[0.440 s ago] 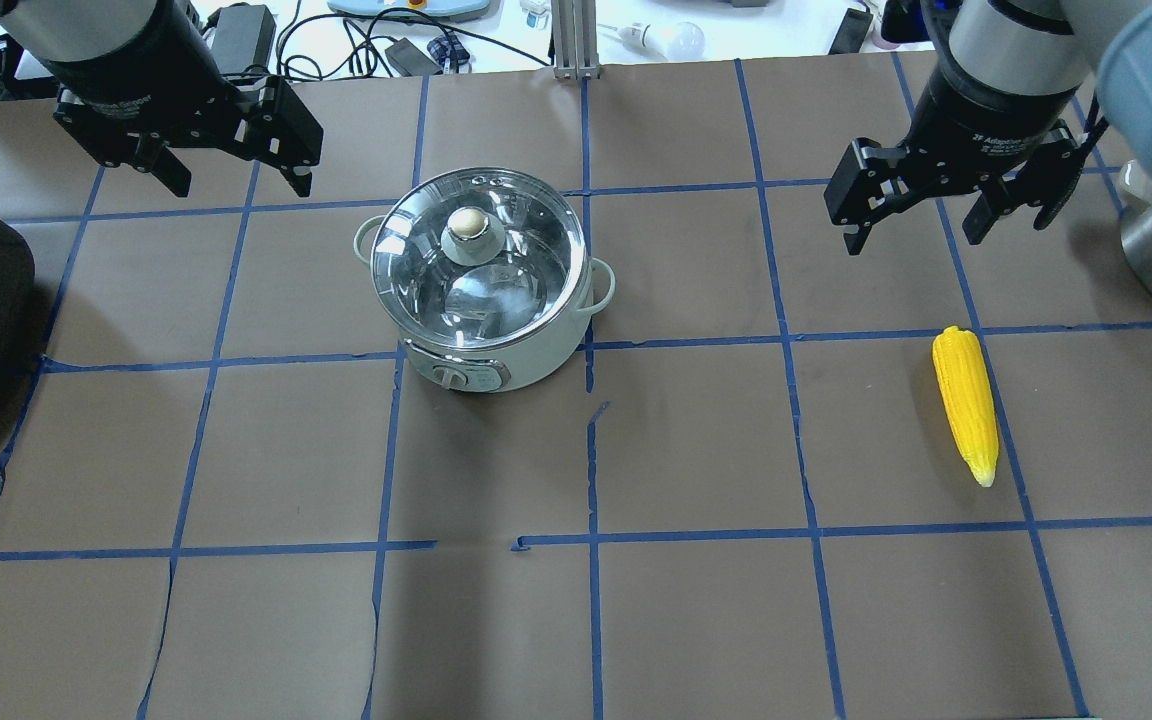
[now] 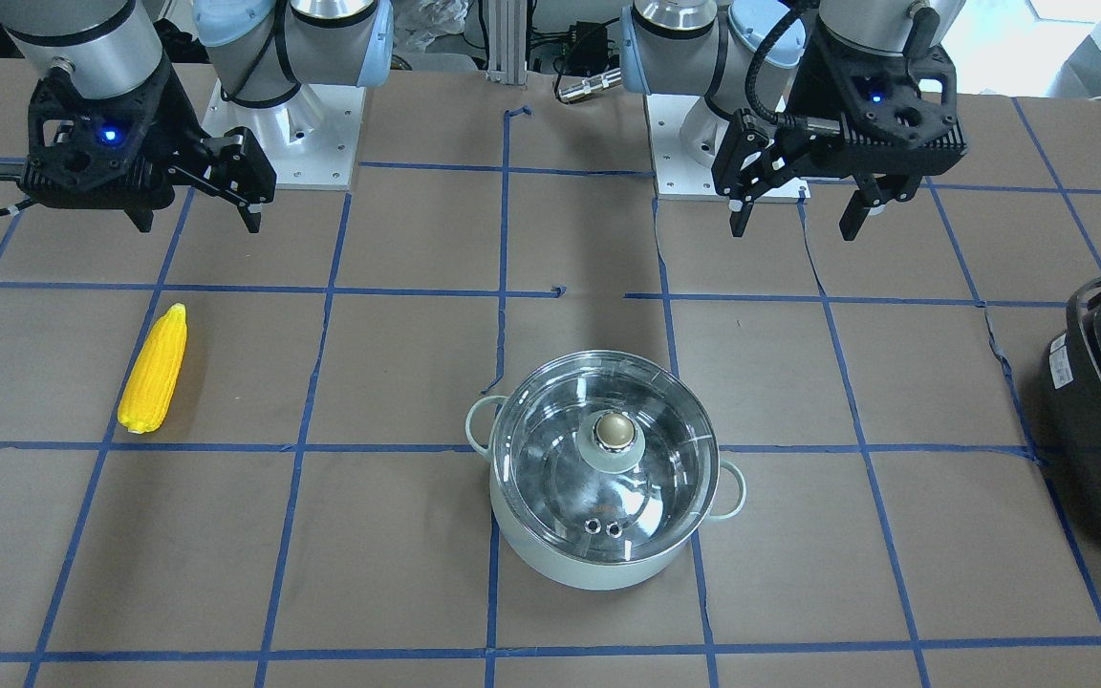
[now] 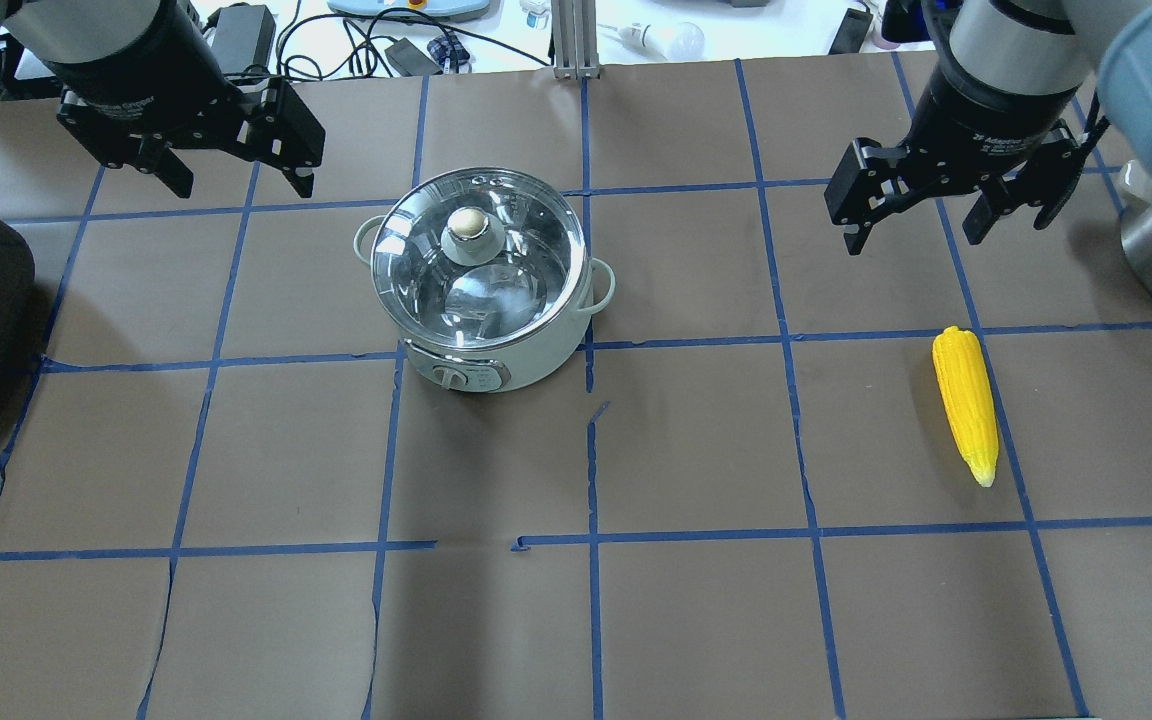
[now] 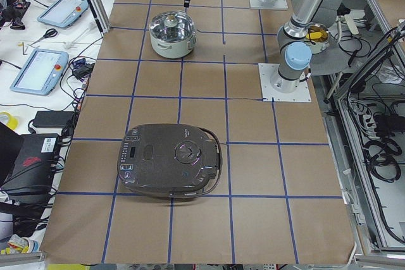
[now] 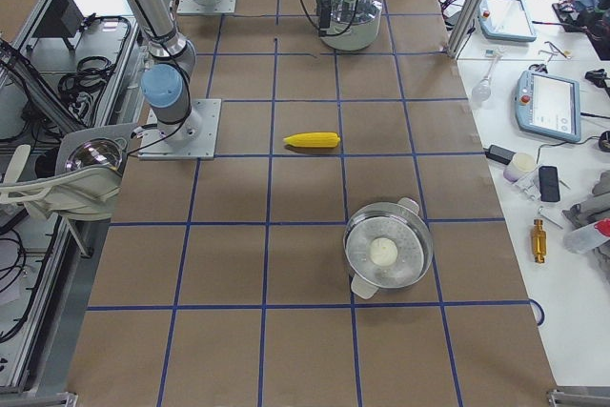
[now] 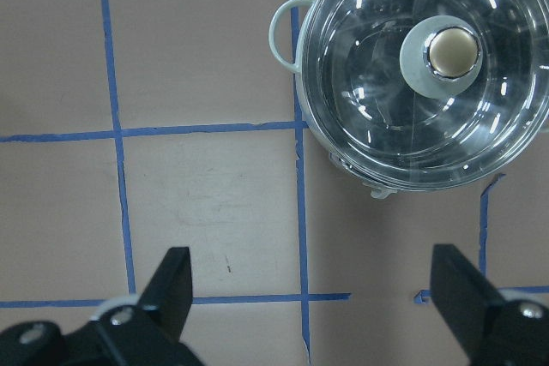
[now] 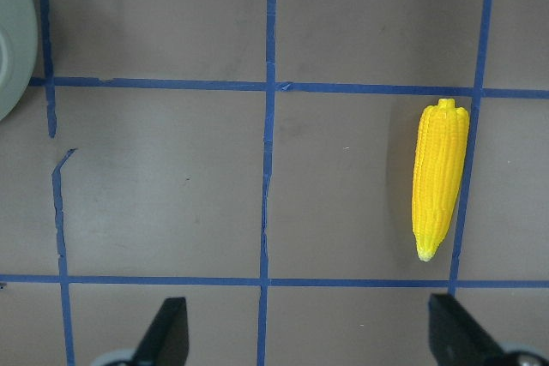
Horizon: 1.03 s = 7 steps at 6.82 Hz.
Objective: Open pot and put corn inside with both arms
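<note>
Brown gridded worktop (image 3: 696,440) looks barely changed from a moment ago: my left end effector (image 3: 242,190) hangs wide open, empty, near the lidded pot (image 3: 526,365), my right end effector (image 3: 914,243) gapes empty near the corn (image 3: 966,405), so nothing's started.

glossy glass lid (image 3: 511,285) on a smooth pot (image 3: 528,365) — corn (image 3: 966,400) bumpy, shiny plastic; matt brown paper (image 3: 696,620).

Brown paper-covered table (image 3: 696,620), blue tape grid (image 3: 594,541); cluttered white bench (image 5: 581,331)
</note>
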Each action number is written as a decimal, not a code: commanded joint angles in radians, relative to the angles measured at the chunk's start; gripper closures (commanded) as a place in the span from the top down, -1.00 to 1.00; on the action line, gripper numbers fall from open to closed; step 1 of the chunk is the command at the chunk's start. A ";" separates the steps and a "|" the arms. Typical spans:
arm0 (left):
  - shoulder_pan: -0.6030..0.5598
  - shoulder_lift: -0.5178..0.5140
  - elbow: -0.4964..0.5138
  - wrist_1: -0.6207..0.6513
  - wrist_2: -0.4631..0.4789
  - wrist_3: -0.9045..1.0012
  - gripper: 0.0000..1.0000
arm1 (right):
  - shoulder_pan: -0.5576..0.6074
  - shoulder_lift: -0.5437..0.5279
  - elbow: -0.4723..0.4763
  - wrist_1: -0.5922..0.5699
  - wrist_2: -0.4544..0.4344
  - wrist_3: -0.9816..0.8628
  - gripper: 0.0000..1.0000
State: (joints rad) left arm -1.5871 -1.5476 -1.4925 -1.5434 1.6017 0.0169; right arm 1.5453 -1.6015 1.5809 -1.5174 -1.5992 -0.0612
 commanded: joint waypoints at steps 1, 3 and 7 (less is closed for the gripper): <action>-0.001 0.000 0.000 0.000 0.000 0.000 1.00 | -0.001 0.000 0.001 0.002 -0.008 0.000 1.00; -0.002 0.001 0.000 -0.001 -0.002 0.000 1.00 | 0.001 0.000 0.001 -0.001 -0.015 -0.002 1.00; -0.002 0.009 0.000 -0.030 0.003 -0.031 1.00 | 0.001 0.000 0.001 -0.001 -0.010 -0.002 1.00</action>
State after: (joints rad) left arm -1.5892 -1.5449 -1.4936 -1.5540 1.6000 -0.0001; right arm 1.5462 -1.6015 1.5817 -1.5186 -1.6094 -0.0629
